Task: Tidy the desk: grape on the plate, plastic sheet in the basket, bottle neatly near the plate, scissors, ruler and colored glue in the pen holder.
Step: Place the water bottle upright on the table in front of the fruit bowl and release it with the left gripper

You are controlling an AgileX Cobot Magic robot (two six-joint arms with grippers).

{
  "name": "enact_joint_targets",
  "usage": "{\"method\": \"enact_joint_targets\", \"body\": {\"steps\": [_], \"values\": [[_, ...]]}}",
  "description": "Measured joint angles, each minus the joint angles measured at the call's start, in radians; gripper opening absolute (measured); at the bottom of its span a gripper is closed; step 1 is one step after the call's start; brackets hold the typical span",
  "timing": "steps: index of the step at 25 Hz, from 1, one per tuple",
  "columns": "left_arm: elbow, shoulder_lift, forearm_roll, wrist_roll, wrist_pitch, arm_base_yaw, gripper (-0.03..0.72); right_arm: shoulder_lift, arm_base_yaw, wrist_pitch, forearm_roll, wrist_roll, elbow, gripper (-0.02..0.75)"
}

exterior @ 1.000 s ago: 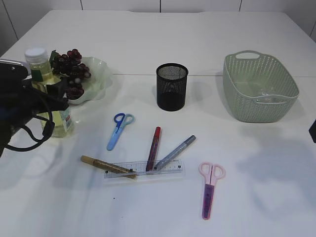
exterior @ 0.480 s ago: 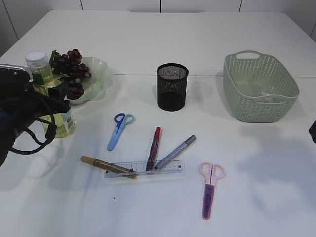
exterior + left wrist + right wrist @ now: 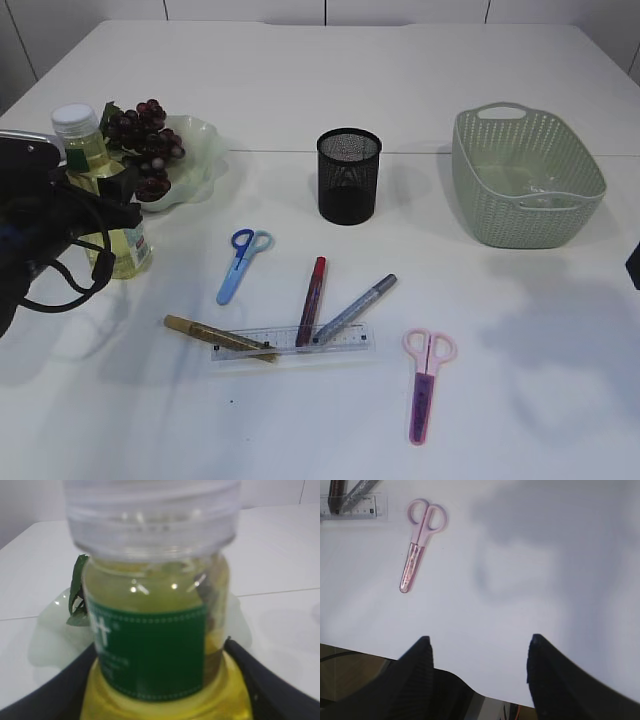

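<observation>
Left hand point(image 3: 100, 205) grasps the bottle point(image 3: 100, 190) at its body, upright on the counter point(image 3: 400, 60) beside the plate point(image 3: 200, 160). Smooth, liquid-heavy plastic: grip low, keep vertical. Right hand point(image 3: 477, 652) released.

Yellow bottle point(image 3: 105, 200) with green label, dark purple grapes point(image 3: 145, 140), black mesh holder point(image 3: 349, 176), pale green woven basket point(image 3: 525, 175), pink scissors point(image 3: 427, 380), blue scissors point(image 3: 240, 262).

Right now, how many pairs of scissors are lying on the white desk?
2. The blue-handled scissors lie left of centre, in front of the black mesh pen holder. The pink-handled scissors lie nearer the front, right of the clear plastic ruler. None appears hidden.
</observation>
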Motion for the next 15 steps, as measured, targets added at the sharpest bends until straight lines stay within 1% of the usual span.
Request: {"method": "enact_joint_targets", "body": {"steps": [6,15], "values": [[0.0,0.002,-0.005,0.0,-0.005,0.0,0.527,0.0,0.0,0.0,0.0,0.0,0.0,0.47],[0.003,-0.007,-0.008,0.0,0.007,0.0,0.536,0.0,0.0,0.0,0.0,-0.002,0.0,0.47]]}}
